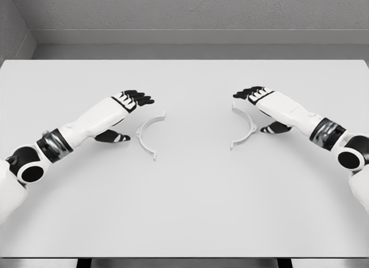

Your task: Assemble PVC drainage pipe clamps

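Observation:
Two white half-ring pipe clamp pieces lie flat on the white table [184,193]. The left clamp half [147,135] curves with its open side facing right. The right clamp half [246,127] curves with its open side facing left. My left hand [128,112] hovers just left of the left half, fingers spread above it and thumb low beside it, holding nothing. My right hand [260,109] mirrors this just right of the right half, fingers extended over its upper end, thumb low, holding nothing.
A grey wall runs behind the table's far edge [184,60]. The two clamp halves lie about a hand's width and a half apart in the table's middle.

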`<state>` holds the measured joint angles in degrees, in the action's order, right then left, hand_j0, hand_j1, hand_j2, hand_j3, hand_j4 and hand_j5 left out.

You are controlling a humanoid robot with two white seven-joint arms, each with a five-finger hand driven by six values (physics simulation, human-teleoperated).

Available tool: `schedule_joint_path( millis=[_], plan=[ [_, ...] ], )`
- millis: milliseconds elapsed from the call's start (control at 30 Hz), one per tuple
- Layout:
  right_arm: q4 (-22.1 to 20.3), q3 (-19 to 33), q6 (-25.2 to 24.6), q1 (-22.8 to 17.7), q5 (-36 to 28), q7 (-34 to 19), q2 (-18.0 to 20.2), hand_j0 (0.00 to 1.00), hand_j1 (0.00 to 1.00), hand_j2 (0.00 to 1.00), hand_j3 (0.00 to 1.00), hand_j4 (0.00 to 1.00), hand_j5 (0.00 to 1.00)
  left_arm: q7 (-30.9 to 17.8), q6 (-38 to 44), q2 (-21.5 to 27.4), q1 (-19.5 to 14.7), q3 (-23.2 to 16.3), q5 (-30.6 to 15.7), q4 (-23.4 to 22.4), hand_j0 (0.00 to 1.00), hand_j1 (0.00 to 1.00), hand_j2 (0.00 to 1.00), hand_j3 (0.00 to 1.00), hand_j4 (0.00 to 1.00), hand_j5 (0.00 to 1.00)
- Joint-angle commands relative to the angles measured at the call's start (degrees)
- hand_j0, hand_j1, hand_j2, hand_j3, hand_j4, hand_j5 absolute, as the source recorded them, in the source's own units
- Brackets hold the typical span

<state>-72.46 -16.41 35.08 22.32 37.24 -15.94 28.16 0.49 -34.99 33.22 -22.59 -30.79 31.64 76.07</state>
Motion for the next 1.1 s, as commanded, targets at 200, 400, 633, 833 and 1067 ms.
schedule_joint_path(
  millis=[200,400,633,833,1067],
  plan=[
    [0.3,-0.3,-0.1,0.7,-0.4,0.0,-0.7,1.00,1.00,1.00,1.00,1.00,1.00,0.0,0.0,-1.8,-0.4,0.0,-0.4,-2.9,1.00,1.00,1.00,1.00,1.00,1.00],
    [0.7,-0.6,-0.1,1.1,-0.3,0.0,-0.7,1.00,1.00,1.00,1.00,1.00,1.00,0.0,0.0,-2.8,-1.3,-0.1,-0.3,-4.7,1.00,1.00,1.00,1.00,1.00,1.00],
    [0.7,-1.3,-0.1,1.1,-0.3,-0.1,-1.5,1.00,1.00,1.00,1.00,1.00,1.00,-0.1,0.0,-3.7,-1.5,-0.1,-0.1,-5.3,1.00,1.00,1.00,1.00,1.00,1.00],
    [0.7,-1.8,-0.1,1.9,-0.3,-0.1,-2.0,1.00,1.00,1.00,1.00,1.00,1.00,-0.1,0.0,-4.5,-1.5,-0.1,0.1,-5.2,1.00,1.00,1.00,1.00,1.00,1.00],
    [3.1,-1.7,-0.1,3.1,-0.1,-0.1,-2.0,1.00,1.00,1.00,1.00,1.00,1.00,-0.4,0.0,-5.2,-1.5,-0.1,0.2,-5.1,1.00,1.00,1.00,1.00,1.00,1.00]
  ],
)
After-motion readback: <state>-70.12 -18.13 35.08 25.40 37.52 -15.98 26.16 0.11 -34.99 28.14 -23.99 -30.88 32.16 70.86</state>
